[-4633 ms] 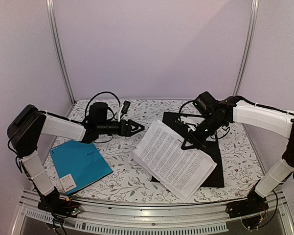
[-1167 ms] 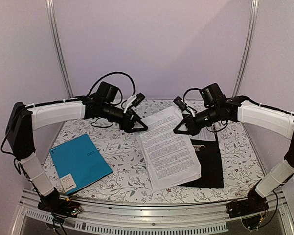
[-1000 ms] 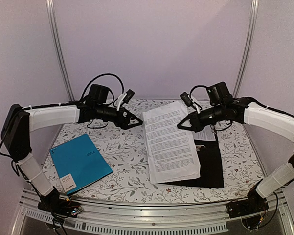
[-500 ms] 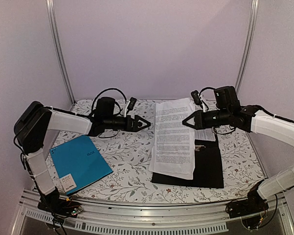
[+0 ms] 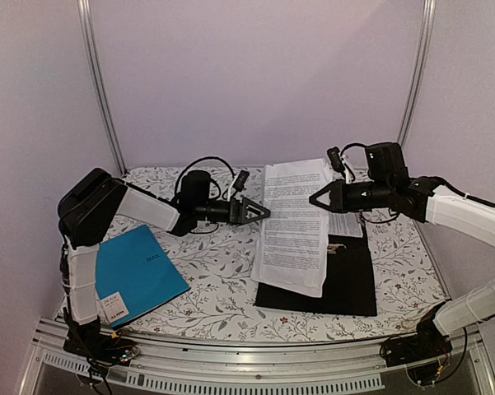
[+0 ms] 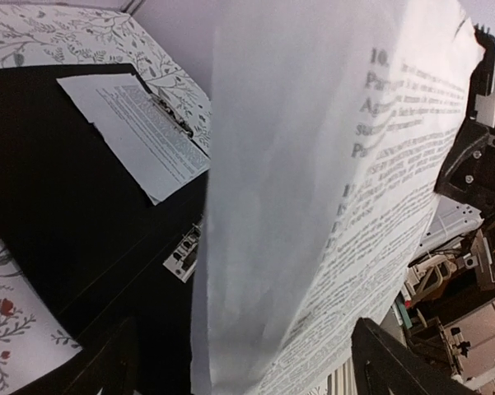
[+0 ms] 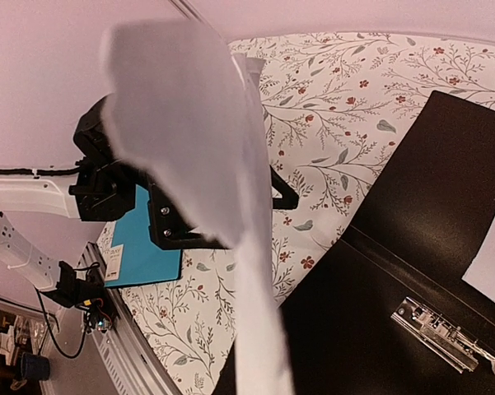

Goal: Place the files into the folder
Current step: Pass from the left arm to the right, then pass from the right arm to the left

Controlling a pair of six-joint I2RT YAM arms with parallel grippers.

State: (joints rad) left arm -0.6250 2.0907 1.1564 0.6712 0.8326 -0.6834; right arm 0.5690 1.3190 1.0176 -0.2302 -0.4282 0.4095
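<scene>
The files [image 5: 292,226] are white printed sheets hanging upright over the open black folder [image 5: 350,284], their lower edge draped on its left part. My right gripper [image 5: 315,200] is shut on their right edge, near the top. My left gripper [image 5: 262,210] stands open at their left edge. In the left wrist view the files [image 6: 313,206] hang between its wide-apart fingers [image 6: 107,362]. In the right wrist view the files [image 7: 222,181] cover my own fingers. The folder [image 7: 412,247] lies open with its silver clip [image 7: 445,333] showing. One more printed sheet [image 6: 136,132] lies inside it.
A teal-blue folder [image 5: 136,271] lies at the front left on the floral tablecloth [image 5: 214,263]. Metal posts and lilac walls close the back and both sides. A metal rail runs along the near edge.
The right gripper has swung the files from slanting over the table to hanging upright above the black folder. The left arm drew back, then reached right to the files' left edge.
</scene>
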